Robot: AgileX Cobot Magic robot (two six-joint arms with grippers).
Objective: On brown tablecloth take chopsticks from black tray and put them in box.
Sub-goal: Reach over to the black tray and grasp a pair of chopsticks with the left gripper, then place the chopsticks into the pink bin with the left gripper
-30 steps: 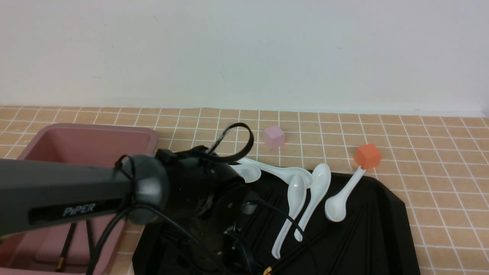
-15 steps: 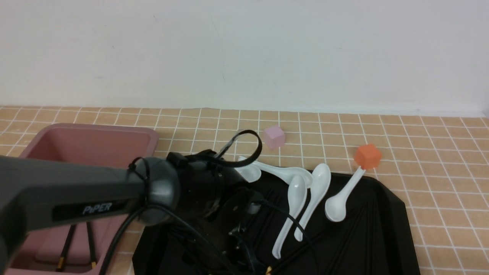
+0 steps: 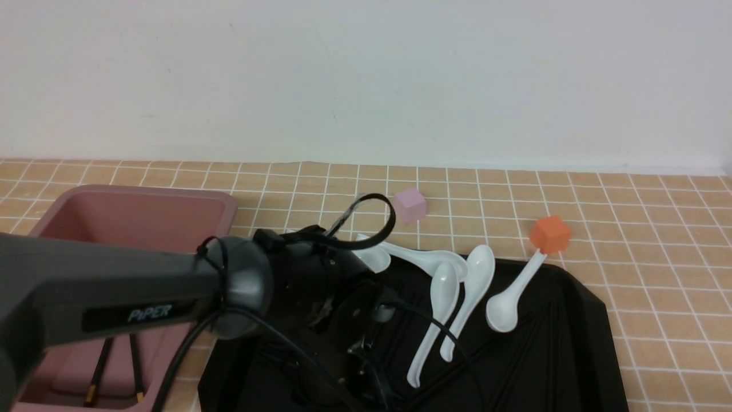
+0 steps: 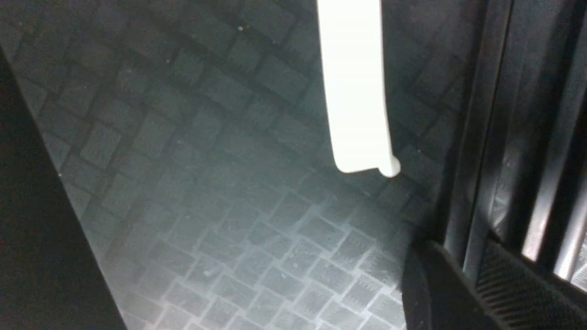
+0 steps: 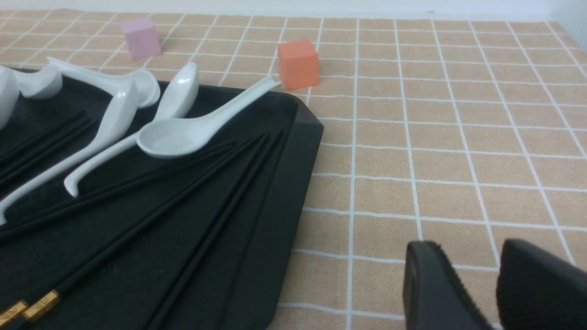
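Spreading under everything, the brown tablecloth carries the black tray on the robot's right and the box on its left, just beside each other. The left arm reaches across the box's near corner and dips into the tray. White spoons lie fanned over the tray's far half. The chopsticks lie mostly on the tray floor, running under and beside the spoons, while two more already lean inside the box.

In the left wrist view the left end effector sits low on the tray floor, its jaws narrow on either side of a single chopstick. Whether it is firmly pinched I cannot tell. A spoon handle ends close by.

My judgement is that the grasp is the step in hand. To do it well, squeeze fully before lifting, rise straight so the stick clears the spoon handle and its neighbours, and keep it level while carrying it over the box rim.

The right end effector hovers over bare cloth beside the tray, fingers parted and empty. The pink cube and orange cube sit beyond the tray.
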